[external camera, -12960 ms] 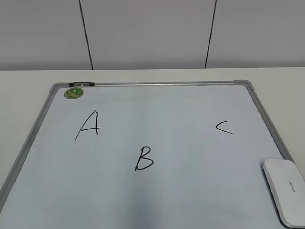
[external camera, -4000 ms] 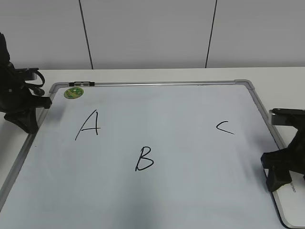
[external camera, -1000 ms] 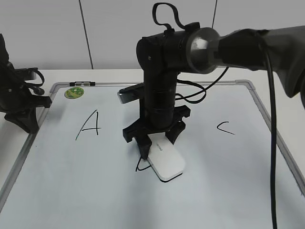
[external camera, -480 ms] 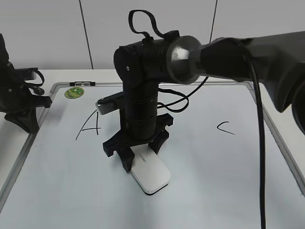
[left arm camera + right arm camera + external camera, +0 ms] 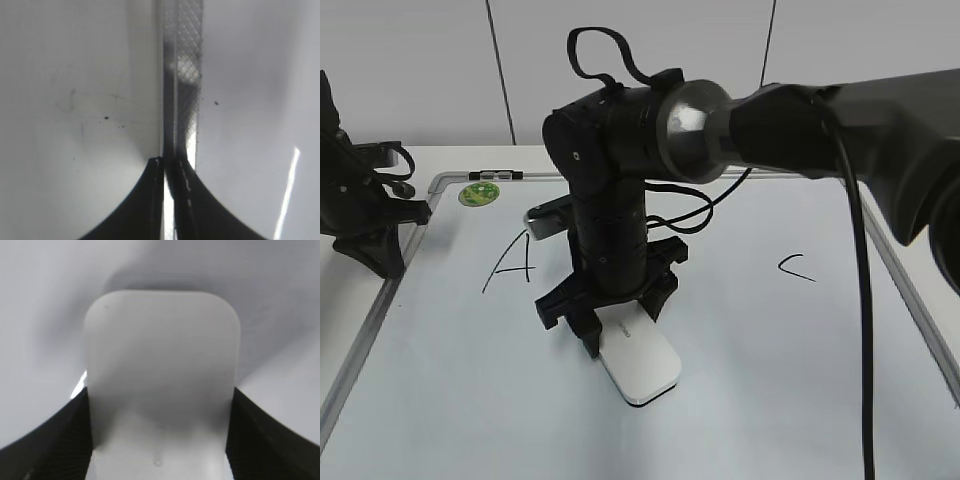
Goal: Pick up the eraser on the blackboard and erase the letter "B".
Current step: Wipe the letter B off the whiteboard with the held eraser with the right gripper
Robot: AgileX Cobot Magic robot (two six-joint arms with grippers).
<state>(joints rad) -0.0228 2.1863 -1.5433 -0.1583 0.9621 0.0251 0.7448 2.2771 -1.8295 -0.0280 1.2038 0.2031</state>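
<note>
My right gripper [image 5: 615, 330] is shut on the white eraser [image 5: 641, 368] and holds it flat on the blackboard [image 5: 770, 400], near the board's middle. In the right wrist view the eraser [image 5: 161, 370] fills the space between the two black fingers [image 5: 159, 440]. The letter "B" does not show; the arm and eraser cover its place. The black "A" [image 5: 510, 265] and "C" [image 5: 795, 268] are on the board. My left gripper [image 5: 370, 250] rests at the board's left frame; its fingers [image 5: 170, 167] are shut over the frame strip [image 5: 182, 75].
A round green sticker [image 5: 477, 193] sits at the board's far left corner. The right arm and its cable [image 5: 850, 200] reach across the board from the right. The board lies on a pale table [image 5: 920, 165] before a grey wall.
My right gripper has slid the eraser left across the place of the "B". The lower stroke visible earlier no longer shows. The left arm has not moved.
</note>
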